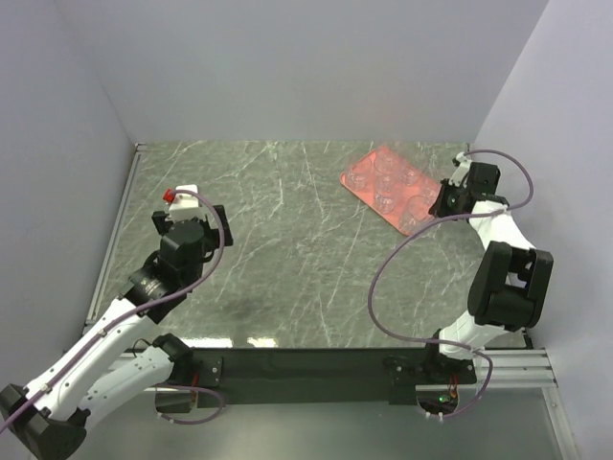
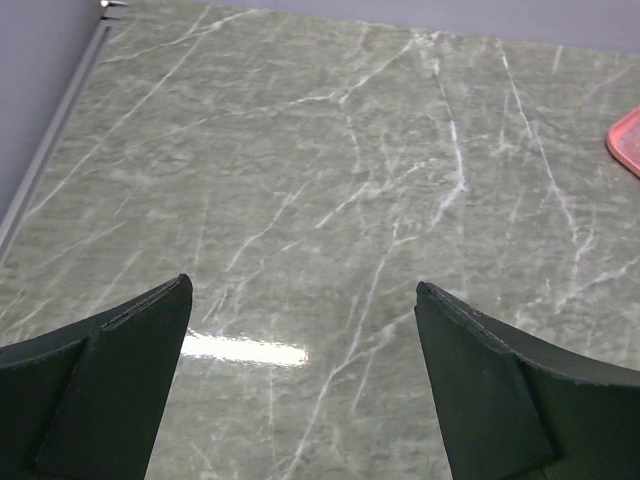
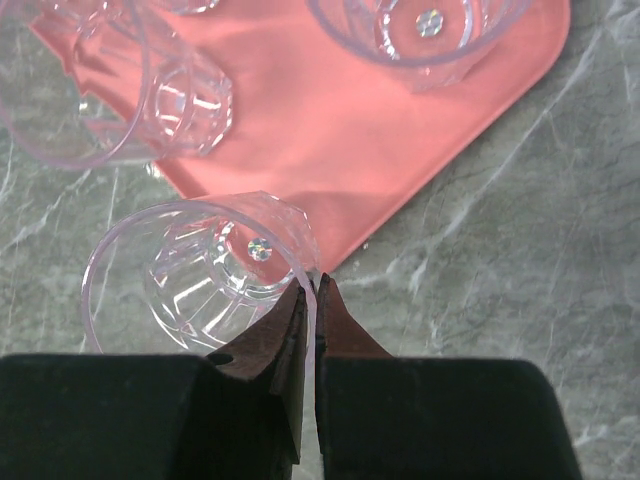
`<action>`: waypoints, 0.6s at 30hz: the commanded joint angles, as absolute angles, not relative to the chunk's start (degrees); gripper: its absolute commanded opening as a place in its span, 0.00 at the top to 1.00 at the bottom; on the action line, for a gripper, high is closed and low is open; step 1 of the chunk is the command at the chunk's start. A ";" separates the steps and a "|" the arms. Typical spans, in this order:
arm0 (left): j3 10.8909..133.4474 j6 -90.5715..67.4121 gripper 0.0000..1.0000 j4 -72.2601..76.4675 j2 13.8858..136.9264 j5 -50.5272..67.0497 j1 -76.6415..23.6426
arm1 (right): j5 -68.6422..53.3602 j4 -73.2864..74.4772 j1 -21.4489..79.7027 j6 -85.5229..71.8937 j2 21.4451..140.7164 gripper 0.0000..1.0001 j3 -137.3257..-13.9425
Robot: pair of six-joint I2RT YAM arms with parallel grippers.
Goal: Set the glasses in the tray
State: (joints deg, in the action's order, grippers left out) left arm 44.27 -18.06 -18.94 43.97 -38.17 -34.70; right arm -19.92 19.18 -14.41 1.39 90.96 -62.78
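Note:
The salmon-pink tray (image 1: 357, 176) lies at the back right of the marble table, with several clear glasses (image 1: 388, 184) standing in it. My right gripper (image 1: 439, 205) is at the tray's near right corner. In the right wrist view it (image 3: 312, 282) is shut on the rim wall of one upright glass (image 3: 190, 280), whose base sits over the tray's (image 3: 330, 130) corner edge. Several other glasses (image 3: 120, 90) (image 3: 420, 25) stand on the tray beyond it. My left gripper (image 1: 192, 206) (image 2: 302, 285) is open over bare table at the left, holding nothing.
A pink tray corner (image 2: 625, 140) shows at the right edge of the left wrist view. A metal rail (image 1: 115, 240) runs along the table's left edge, and pale walls close the back and both sides. The right arm's cable (image 1: 383, 268) loops over the table.

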 commanded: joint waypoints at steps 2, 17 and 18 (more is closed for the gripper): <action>42.98 -16.69 0.01 -16.52 41.49 -41.40 -33.58 | -18.46 15.47 -14.59 0.09 93.51 1.00 -68.29; 42.54 -17.23 0.01 -16.79 40.43 -40.96 -32.26 | -17.05 15.56 -14.59 0.61 98.70 1.00 -71.37; 42.54 -17.23 0.01 -16.87 40.52 -40.96 -32.17 | -17.05 15.64 -14.59 0.79 98.96 1.00 -71.37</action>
